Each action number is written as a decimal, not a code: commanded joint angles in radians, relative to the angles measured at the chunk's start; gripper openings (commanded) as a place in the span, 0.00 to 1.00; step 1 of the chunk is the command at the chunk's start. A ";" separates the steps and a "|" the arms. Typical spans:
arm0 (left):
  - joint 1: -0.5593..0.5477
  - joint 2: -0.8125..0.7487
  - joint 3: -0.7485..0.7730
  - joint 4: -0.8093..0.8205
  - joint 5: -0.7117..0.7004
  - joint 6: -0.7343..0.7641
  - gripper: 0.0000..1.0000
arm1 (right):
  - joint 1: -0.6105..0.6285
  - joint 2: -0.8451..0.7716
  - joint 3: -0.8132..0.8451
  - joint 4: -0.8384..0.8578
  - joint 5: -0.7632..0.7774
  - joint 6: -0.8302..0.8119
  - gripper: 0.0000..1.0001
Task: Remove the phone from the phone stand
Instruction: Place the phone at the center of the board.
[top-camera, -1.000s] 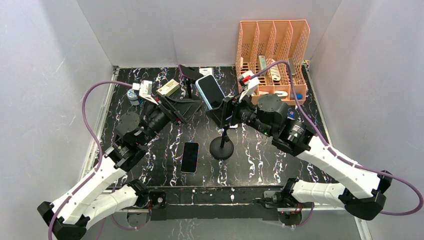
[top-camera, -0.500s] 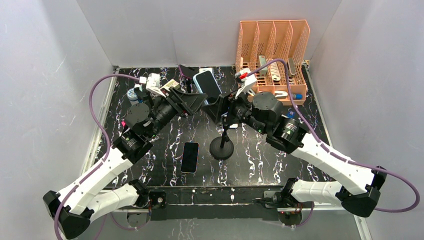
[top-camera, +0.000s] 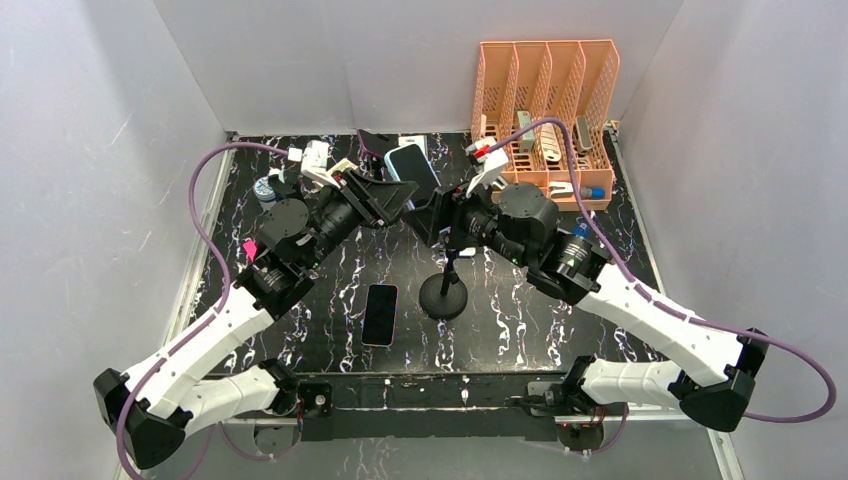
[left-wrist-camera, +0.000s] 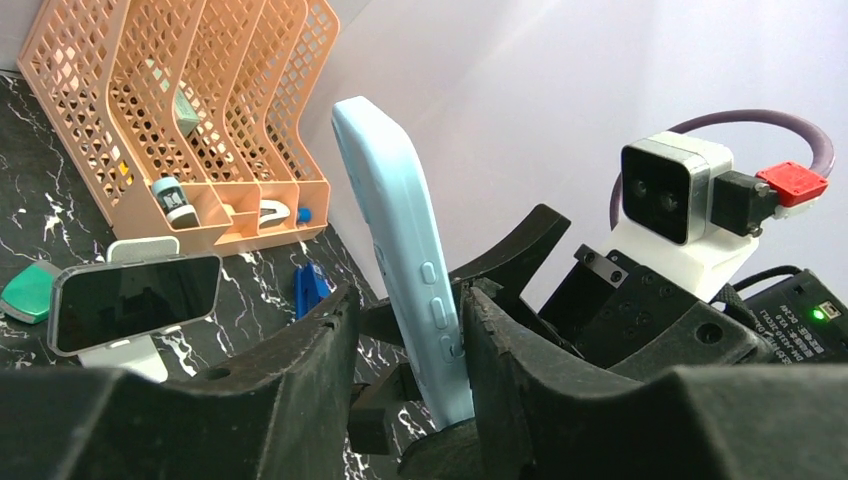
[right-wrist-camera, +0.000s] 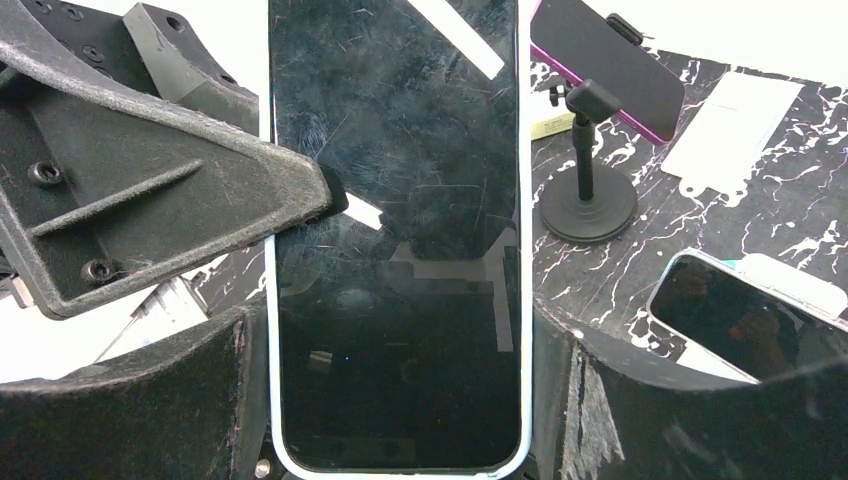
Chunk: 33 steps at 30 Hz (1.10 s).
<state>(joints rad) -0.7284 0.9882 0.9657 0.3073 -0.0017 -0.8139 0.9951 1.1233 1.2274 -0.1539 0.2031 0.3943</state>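
Observation:
The phone (top-camera: 410, 165) in a light-blue case is held tilted in the air by my right gripper, off the black phone stand (top-camera: 443, 297). My left gripper (top-camera: 400, 197) reaches in from the left. In the left wrist view the phone (left-wrist-camera: 395, 220) stands edge-on between the fingers of the left gripper (left-wrist-camera: 410, 295); the right finger touches its button side and a gap remains at the left finger. My right gripper (top-camera: 437, 215) comes from the right. Its wrist view shows the phone's dark screen (right-wrist-camera: 395, 250) filling the space between both fingers of the right gripper (right-wrist-camera: 395, 320), which press its side edges.
An orange file organiser (top-camera: 545, 90) stands at the back right. A black phone (top-camera: 380, 314) lies flat near the front. A magenta-cased phone (right-wrist-camera: 605, 65) sits on a second small stand (right-wrist-camera: 588, 205). Another phone (left-wrist-camera: 135, 300) rests on a white holder.
My left arm has swung in toward the phone and its jaws have narrowed around it. The phone and my right gripper have shifted slightly left and back.

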 joint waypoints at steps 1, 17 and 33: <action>0.001 0.015 0.047 0.009 -0.026 0.001 0.38 | 0.000 -0.001 0.019 0.135 0.018 0.011 0.01; 0.000 0.062 0.121 -0.214 -0.045 -0.037 0.23 | 0.005 0.016 0.025 0.074 0.136 -0.036 0.01; 0.001 0.052 0.104 -0.215 -0.022 -0.081 0.05 | 0.006 0.040 0.028 0.069 0.110 -0.041 0.01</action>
<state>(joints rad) -0.7284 1.0588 1.0615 0.1040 -0.0242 -0.8997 1.0027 1.1748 1.2274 -0.1848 0.3042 0.3553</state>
